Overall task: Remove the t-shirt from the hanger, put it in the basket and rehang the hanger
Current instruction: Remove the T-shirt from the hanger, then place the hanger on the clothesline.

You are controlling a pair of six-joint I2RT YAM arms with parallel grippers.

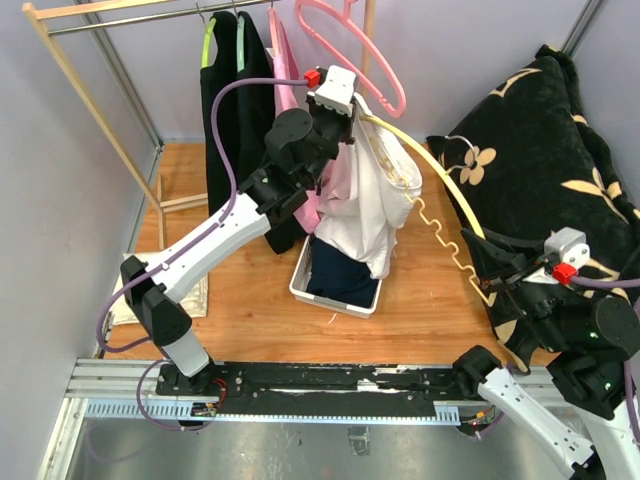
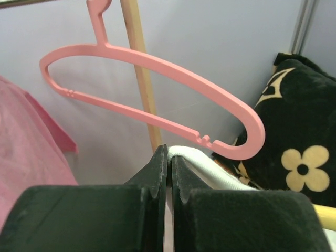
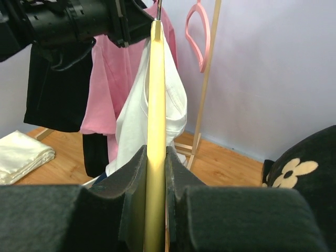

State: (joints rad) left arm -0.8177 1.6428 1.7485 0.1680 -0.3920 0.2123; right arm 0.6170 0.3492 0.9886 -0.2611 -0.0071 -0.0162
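The white t-shirt (image 1: 372, 190) hangs from one end of a long yellow hanger (image 1: 445, 177) above the wooden floor. My left gripper (image 1: 350, 112) is shut on the shirt's ribbed collar (image 2: 210, 167), with the cloth pinched between its fingertips (image 2: 169, 157). My right gripper (image 1: 497, 288) is shut on the other end of the hanger (image 3: 156, 105), its pads pressed on both sides of the yellow bar. In the right wrist view the t-shirt (image 3: 177, 100) drapes down either side of the hanger, just below the left gripper (image 3: 128, 26).
A white bin (image 1: 300, 285) of dark clothes sits under the shirt. On the rail hang an empty pink hanger (image 1: 350, 50), a pink shirt (image 1: 284, 60) and a black garment (image 1: 235, 110). A black flowered cushion (image 1: 560, 150) fills the right side. Folded cream cloth (image 1: 118, 300) lies left.
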